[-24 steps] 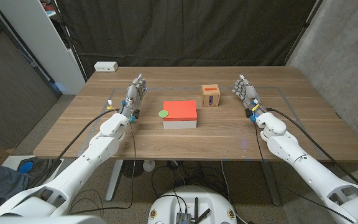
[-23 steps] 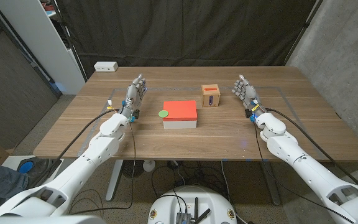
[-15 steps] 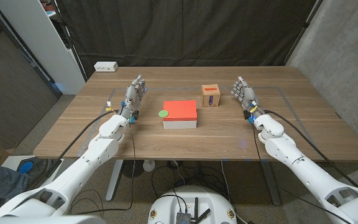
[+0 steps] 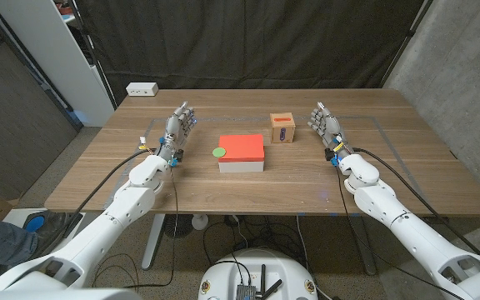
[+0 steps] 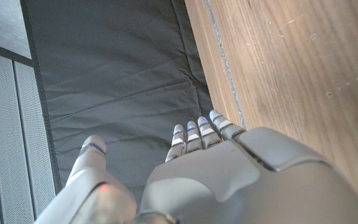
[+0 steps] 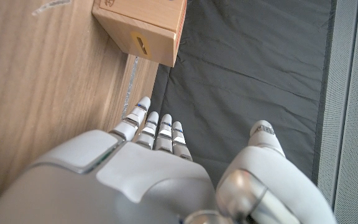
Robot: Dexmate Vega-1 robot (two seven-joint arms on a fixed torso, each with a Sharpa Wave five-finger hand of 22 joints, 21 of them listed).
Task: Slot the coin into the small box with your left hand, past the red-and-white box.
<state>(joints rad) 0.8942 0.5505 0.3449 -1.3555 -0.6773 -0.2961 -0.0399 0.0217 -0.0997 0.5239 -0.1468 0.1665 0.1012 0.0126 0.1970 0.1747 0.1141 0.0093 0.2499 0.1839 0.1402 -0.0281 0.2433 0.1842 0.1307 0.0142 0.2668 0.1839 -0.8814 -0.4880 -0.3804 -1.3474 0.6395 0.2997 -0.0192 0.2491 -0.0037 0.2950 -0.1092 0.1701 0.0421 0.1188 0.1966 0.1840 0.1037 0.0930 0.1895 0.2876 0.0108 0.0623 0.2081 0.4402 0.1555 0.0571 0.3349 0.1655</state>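
A small green coin [image 4: 218, 152] lies on the left edge of the red-and-white box [image 4: 242, 152]. Behind and to the right of that box stands the small wooden box [image 4: 282, 128] with a slot in its top; it is also in the right wrist view [image 6: 143, 26]. My left hand [image 4: 177, 129] stands open above the table left of the coin, fingers straight and holding nothing; the left wrist view shows its palm [image 5: 229, 180]. My right hand [image 4: 326, 125] stands open just right of the wooden box, empty, and its palm [image 6: 148, 180] appears in the right wrist view.
A white power strip [image 4: 142, 89] lies at the table's far left corner. Black curtain hangs behind the table [image 4: 390, 158]. A white cabinet stands at the far left. A person's leg shows at the bottom left edge.
My right hand has shifted slightly left, toward the wooden box. The left hand, the coin and both boxes have stayed put.
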